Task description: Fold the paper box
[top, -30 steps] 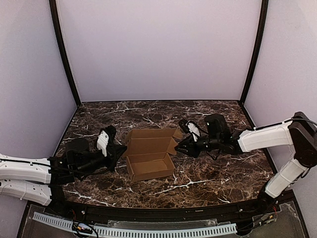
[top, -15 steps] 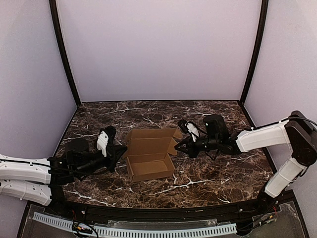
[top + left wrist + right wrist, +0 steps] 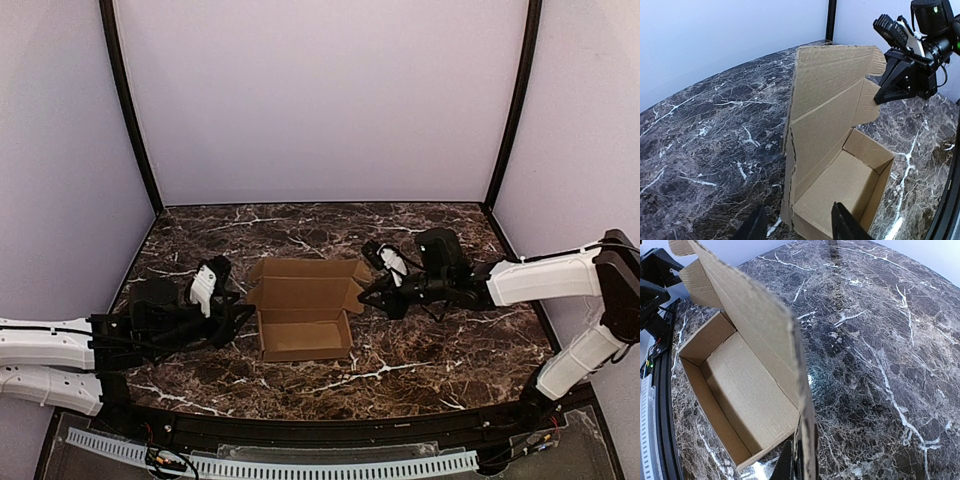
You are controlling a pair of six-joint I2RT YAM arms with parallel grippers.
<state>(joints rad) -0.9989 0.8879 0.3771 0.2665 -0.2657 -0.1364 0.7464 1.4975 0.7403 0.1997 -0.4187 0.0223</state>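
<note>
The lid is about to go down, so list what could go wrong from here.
1. The right hand pinches only a thin side edge of the upright lid of the plain brown cardboard box. The card could slip out or crease there.
2. The left hand is open around the box's near corner and not gripping, so the box may slide on the dark marble table when the lid is pushed.

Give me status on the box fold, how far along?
Done: the paper box has its tray formed, walls up, on the table. In hand: right claw shut on the lid's side flap; left claw open at the box's left end, gripping nothing. Left: the lid is upright, so fold it down and tuck its flaps.
</note>
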